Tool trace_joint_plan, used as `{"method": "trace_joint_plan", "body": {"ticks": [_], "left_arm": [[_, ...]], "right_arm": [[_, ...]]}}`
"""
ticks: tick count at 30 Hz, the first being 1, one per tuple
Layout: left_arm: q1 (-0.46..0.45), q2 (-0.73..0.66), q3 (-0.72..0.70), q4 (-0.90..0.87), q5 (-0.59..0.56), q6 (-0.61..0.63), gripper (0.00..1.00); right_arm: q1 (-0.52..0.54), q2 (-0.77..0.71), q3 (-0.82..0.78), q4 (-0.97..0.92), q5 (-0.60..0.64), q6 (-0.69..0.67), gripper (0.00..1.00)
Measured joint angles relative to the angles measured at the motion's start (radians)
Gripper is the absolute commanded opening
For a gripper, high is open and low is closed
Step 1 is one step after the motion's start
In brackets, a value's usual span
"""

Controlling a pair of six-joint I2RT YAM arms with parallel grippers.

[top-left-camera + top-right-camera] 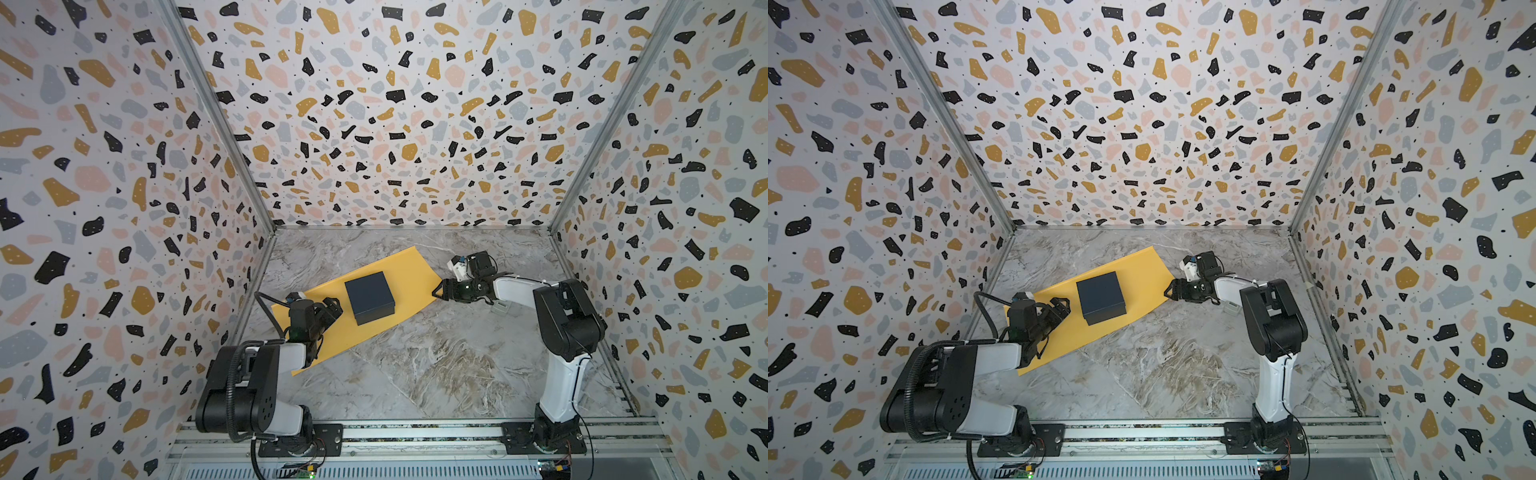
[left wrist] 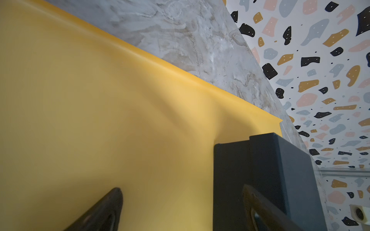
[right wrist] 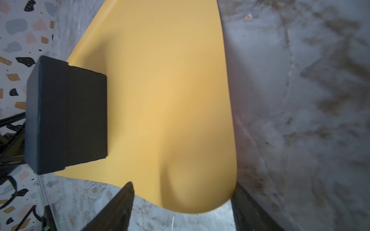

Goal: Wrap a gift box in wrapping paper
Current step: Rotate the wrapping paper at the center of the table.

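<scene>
Right tool (image 1: 435, 291) spread, apparently straddling wrapping paper (image 1: 399, 270); left tool (image 1: 334, 308) spread beside gift box (image 1: 369, 297).

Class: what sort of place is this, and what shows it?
Probably a robot test cell, not a home: a left arm and right arm bolted to a metal rail, patterned panels walling in a marble-look tabletop.

Grey marble-patterned table (image 1: 436, 374), mustard-yellow wrapping paper (image 1: 409, 272) lying slantwise on it, one end near the left edge, the other toward the middle of the back, right front corner curling up slightly.
</scene>
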Motion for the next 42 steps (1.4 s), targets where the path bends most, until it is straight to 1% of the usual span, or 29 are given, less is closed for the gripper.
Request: {"method": "trace_joint_plan", "body": {"ticks": [8, 13, 19, 22, 25, 28, 33, 34, 37, 39, 42], "left_arm": [[0.001, 0.006, -0.005, 0.019, 0.001, 0.0, 0.95], [0.001, 0.006, -0.005, 0.019, 0.002, 0.001, 0.95], [0.001, 0.006, -0.005, 0.019, 0.005, 0.002, 0.95], [0.001, 0.006, -0.005, 0.019, 0.004, 0.002, 0.95], [0.001, 0.005, -0.005, 0.019, 0.005, 0.002, 0.95], [0.001, 0.0, -0.008, 0.019, 0.005, 0.002, 0.95], [0.001, -0.03, -0.016, 0.011, 0.006, 0.002, 0.95], [0.001, -0.038, -0.016, 0.011, 0.009, 0.002, 0.95], [0.001, -0.071, -0.019, 0.008, 0.029, -0.003, 0.95], [0.001, -0.103, -0.024, 0.006, 0.053, -0.018, 0.95], [0.001, -0.156, -0.032, -0.001, 0.101, -0.041, 0.95]], "right_arm": [[-0.013, 0.003, -0.037, 0.14, -0.09, 0.12, 0.75], [-0.033, 0.011, -0.046, 0.238, -0.124, 0.188, 0.76], [-0.056, 0.04, -0.046, 0.32, -0.165, 0.218, 0.76], [-0.062, 0.066, -0.037, 0.324, -0.179, 0.216, 0.74], [-0.063, 0.096, -0.017, 0.31, -0.188, 0.209, 0.64], [-0.063, 0.119, 0.002, 0.291, -0.193, 0.202, 0.49], [-0.065, 0.126, 0.005, 0.254, -0.19, 0.183, 0.16], [-0.066, 0.125, 0.006, 0.247, -0.189, 0.179, 0.11], [-0.07, 0.119, 0.005, 0.224, -0.181, 0.163, 0.03], [-0.074, 0.098, -0.012, 0.212, -0.172, 0.15, 0.01], [-0.083, 0.002, -0.107, 0.206, -0.154, 0.132, 0.01]]}}
